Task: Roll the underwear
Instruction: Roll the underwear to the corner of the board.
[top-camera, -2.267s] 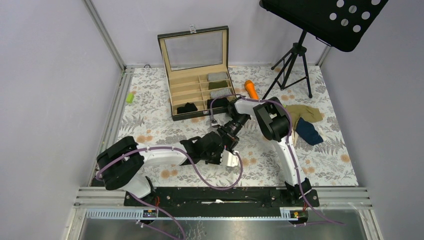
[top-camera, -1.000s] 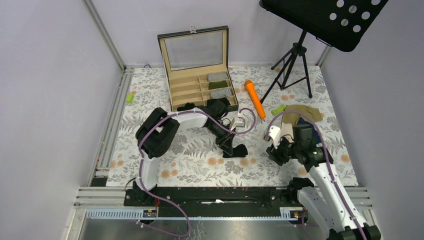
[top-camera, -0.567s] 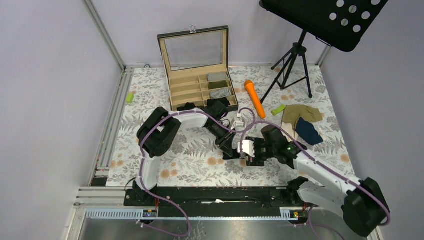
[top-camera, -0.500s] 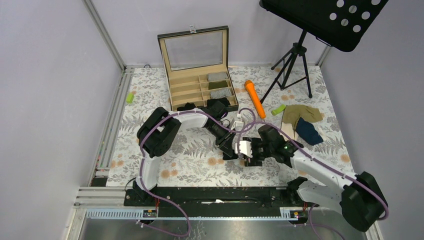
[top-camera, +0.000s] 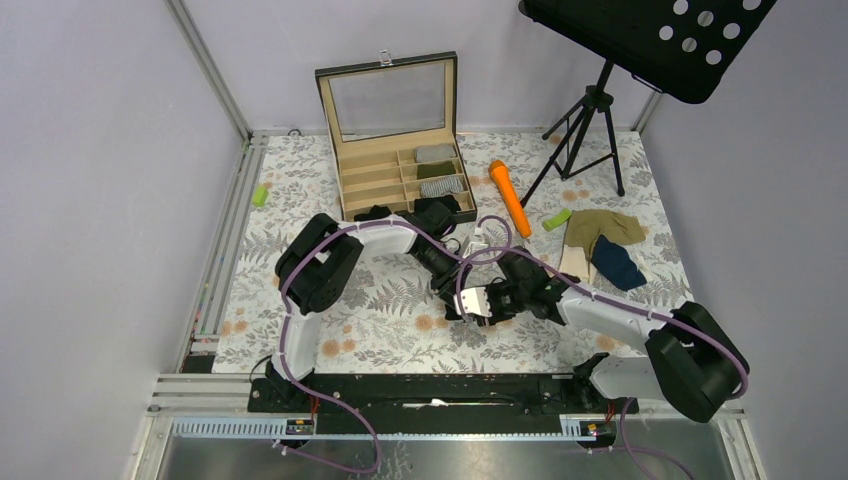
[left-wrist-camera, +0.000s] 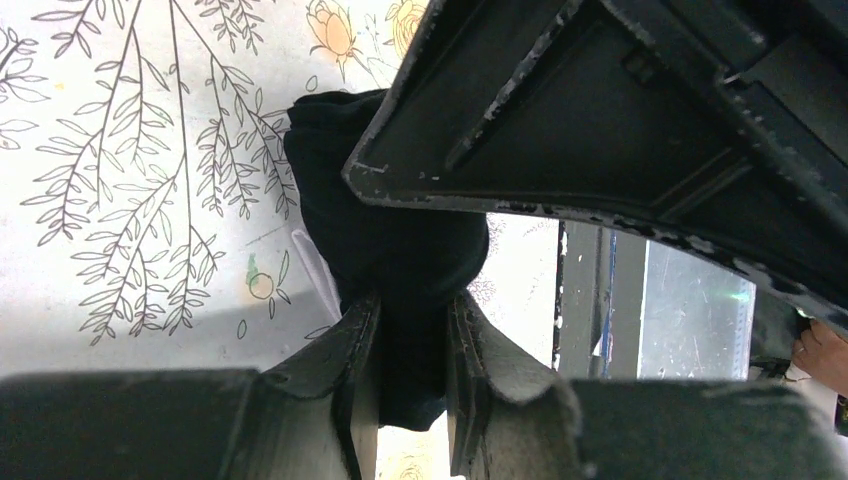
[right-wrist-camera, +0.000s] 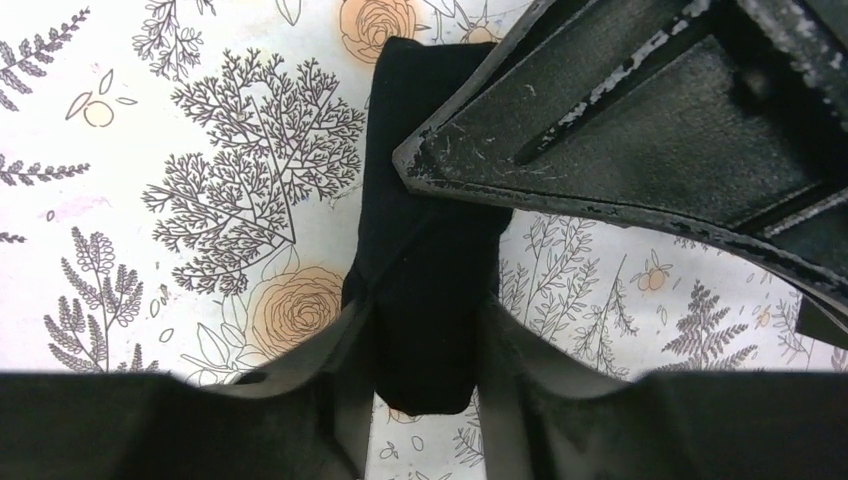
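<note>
Black underwear (left-wrist-camera: 385, 230) lies bunched on the flowered table (left-wrist-camera: 120, 200), held from two sides. We see the left gripper (left-wrist-camera: 408, 340) pinched tight on one end of the fabric, its fingers pressing into the cloth. The right gripper (right-wrist-camera: 425, 350) is clamped on the same piece, with cloth filling the space between its fingers. The two grippers sit just beside each other. Tan underwear (top-camera: 606, 226) and navy underwear (top-camera: 618, 268) lie well off to the right gripper's right.

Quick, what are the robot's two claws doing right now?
Left gripper: closed, pinching the black underwear.
Right gripper: closed on the same black underwear.
</note>
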